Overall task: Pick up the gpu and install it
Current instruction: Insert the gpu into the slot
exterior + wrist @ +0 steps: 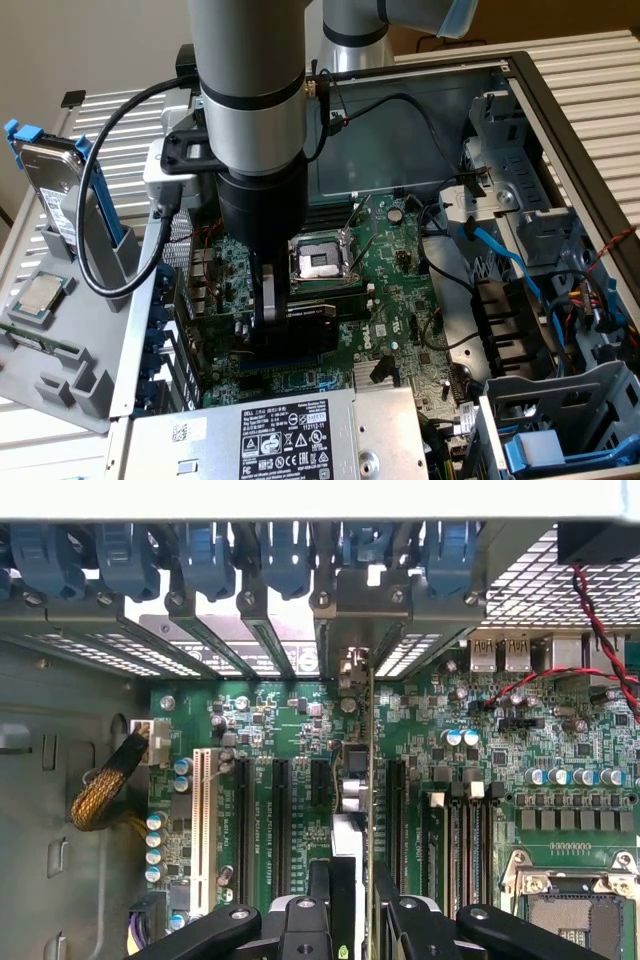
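The open computer case (560, 120) is holding the green motherboard (390, 260), and the gripper (358, 890) is reaching down into it, its fingers (320, 880) clamping the gpu (360, 780) edge-on between them: a thin card with a black shroud, standing upright over the expansion slots (280, 810)

Silver arm (250, 60), black bands, black cables, black hand (285, 315)

Bright, even daylight throughout; white glare washes the slot openings, with deep shadow under the arm.
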`<action>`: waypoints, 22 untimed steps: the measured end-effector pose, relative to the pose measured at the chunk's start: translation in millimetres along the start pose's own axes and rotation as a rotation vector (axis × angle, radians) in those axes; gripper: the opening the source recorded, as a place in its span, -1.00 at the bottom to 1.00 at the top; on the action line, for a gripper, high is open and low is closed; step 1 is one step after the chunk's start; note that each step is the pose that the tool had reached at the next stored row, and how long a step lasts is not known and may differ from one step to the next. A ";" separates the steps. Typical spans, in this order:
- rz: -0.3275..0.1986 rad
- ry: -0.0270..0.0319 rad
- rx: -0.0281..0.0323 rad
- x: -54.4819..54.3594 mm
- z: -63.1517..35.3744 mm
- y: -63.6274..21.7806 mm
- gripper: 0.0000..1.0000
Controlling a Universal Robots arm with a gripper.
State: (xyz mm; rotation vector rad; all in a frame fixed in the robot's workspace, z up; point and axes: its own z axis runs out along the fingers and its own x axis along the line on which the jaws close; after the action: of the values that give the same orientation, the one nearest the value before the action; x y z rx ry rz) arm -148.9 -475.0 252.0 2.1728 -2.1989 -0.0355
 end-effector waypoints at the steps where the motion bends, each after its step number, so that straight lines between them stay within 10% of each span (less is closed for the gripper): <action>1: 0.000 0.0000 0.0000 0.0 0.0 0.1 -0.47; 22: -0.003 0.0001 0.0007 -0.1 0.1 1.5 -0.47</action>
State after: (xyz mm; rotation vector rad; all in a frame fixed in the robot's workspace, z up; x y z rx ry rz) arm -150.4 -474.9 252.1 2.1760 -2.1965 -0.0348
